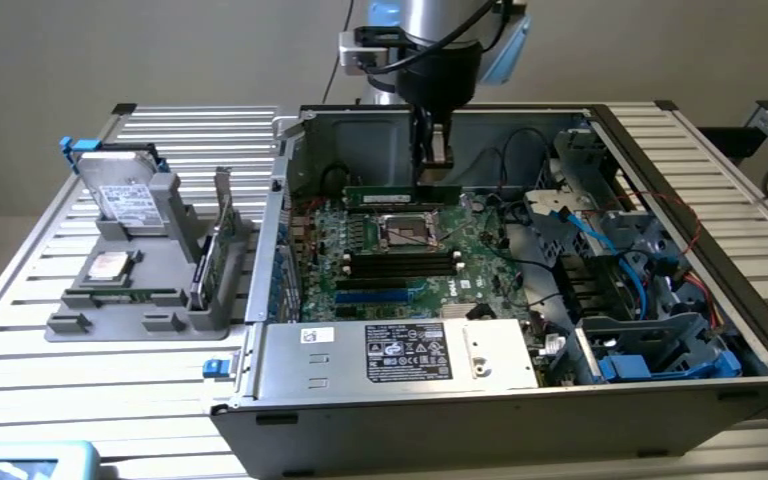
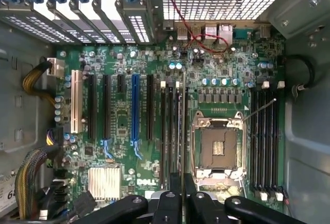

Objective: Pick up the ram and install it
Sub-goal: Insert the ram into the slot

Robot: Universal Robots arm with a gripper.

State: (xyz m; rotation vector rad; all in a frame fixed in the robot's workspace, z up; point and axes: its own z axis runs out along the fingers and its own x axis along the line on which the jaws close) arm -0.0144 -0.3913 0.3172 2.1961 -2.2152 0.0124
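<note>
The ram [image 1: 402,193] is a thin green stick with a pale label, hanging level above the motherboard [image 1: 357,235] inside the open computer case. My gripper [image 1: 434,165] reaches down from above and is shut on its upper edge. In the wrist view the ram [image 2: 183,131] shows edge-on as a thin line running out from the gripper [image 2: 183,195]. It lies beside the CPU socket [image 2: 219,146], just off the long black memory slots [image 2: 169,131]. More black slots [image 2: 263,141] lie on the socket's other side. In the exterior view the black slots [image 1: 398,264] lie nearer the camera than the ram.
A metal power supply [image 1: 398,350] sits at the case front, and a drive cage with blue cables [image 1: 651,330] stands at the exterior view's right. Outside the case wall [image 1: 277,230], a grey fixture [image 1: 131,290] holds hard drives and an upright green card [image 1: 204,265].
</note>
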